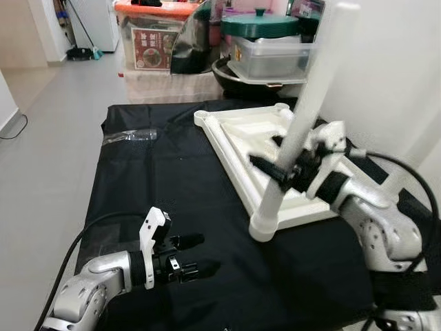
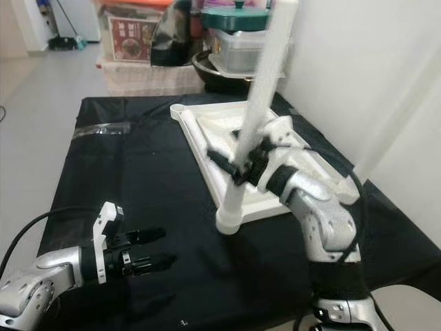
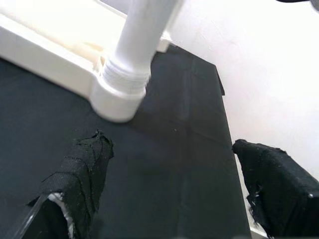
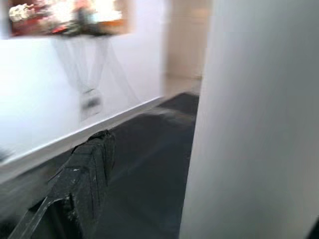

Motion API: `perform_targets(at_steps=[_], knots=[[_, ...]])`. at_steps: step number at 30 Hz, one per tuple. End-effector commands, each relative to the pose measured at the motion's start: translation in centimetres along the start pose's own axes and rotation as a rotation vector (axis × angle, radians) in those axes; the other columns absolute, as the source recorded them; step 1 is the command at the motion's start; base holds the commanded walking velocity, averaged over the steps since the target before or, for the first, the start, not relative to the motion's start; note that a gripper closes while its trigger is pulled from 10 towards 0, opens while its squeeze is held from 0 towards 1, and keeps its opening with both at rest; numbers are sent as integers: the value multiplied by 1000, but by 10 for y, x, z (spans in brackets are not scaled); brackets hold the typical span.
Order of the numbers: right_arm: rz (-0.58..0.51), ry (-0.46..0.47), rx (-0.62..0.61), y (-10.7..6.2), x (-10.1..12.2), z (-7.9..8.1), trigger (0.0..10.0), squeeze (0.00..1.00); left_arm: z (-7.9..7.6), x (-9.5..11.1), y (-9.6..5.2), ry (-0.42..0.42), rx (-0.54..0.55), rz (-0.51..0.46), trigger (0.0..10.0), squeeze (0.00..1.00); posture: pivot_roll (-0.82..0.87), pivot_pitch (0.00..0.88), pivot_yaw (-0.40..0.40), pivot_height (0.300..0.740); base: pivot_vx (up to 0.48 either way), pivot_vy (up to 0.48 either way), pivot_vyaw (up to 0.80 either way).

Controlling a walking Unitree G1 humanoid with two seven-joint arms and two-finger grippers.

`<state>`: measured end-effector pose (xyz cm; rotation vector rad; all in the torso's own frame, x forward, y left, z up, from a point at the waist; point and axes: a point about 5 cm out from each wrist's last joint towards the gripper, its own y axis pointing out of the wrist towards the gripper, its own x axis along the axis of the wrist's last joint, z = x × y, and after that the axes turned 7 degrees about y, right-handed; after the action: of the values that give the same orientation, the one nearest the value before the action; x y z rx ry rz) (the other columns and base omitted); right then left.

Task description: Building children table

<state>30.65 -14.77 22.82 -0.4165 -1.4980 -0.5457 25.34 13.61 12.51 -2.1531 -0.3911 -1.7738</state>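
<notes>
Left gripper (image 1: pixel 185 256): nearest the camera, low over the black cloth (image 1: pixel 172 179) at about 7 o'clock in the head views, fingers parted and holding nothing. Its fingers point toward 3 o'clock, at the near corner of the work.

Corner socket (image 1: pixel 262 225): the round boss at the near corner of the white tabletop (image 1: pixel 241 138), which lies flat and underside up on the cloth. The socket sits at about 2 o'clock from the left gripper, apart from it, with bare cloth between. The left wrist view shows the ribbed collar (image 3: pixel 125 77) of the leg seated in this socket.

Table leg (image 1: pixel 303 117): a white tube rising out of the socket. Its long axis is close to vertical but leans, the top tilted toward 1 o'clock and away from the camera, so the leg is judged not yet square to the tabletop.

Right gripper (image 1: pixel 286 169): at about 3 o'clock, fingers open on either side of the lower part of the leg, above the socket. This is the nearer arm to the work; any further turning or seating of the leg would be about that long axis.

Background, 12 o'clock: storage boxes (image 1: pixel 155 41) and a green-lidded pot (image 1: pixel 260 25) beyond the cloth's far edge.
</notes>
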Motion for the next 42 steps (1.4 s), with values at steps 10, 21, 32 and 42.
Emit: perform_targets(at_steps=[10, 21, 32, 42], knots=[[223, 21, 36, 30, -61, 15, 0, 0, 0, 0, 0, -4, 2, 0, 10000, 0, 61, 0, -113, 740, 0, 0, 0], [132, 294, -1125, -20, -78, -39, 0, 0, 0, 1, -2, -6, 0, -1, 10000, 0, 53, 0, -100, 740, 0, 0, 0], [-82, 237, -602, 20, -35, 10, 10000, 561, 2, 1, -3, -4, -7, 5, 10000, 0, 37, 0, -88, 740, 0, 0, 0], [90, 20, 221, 21, -37, 53, 10000, 0, 2, 1, 0, 0, -4, -4, 10000, 0, 57, 0, -112, 740, 0, 0, 0]])
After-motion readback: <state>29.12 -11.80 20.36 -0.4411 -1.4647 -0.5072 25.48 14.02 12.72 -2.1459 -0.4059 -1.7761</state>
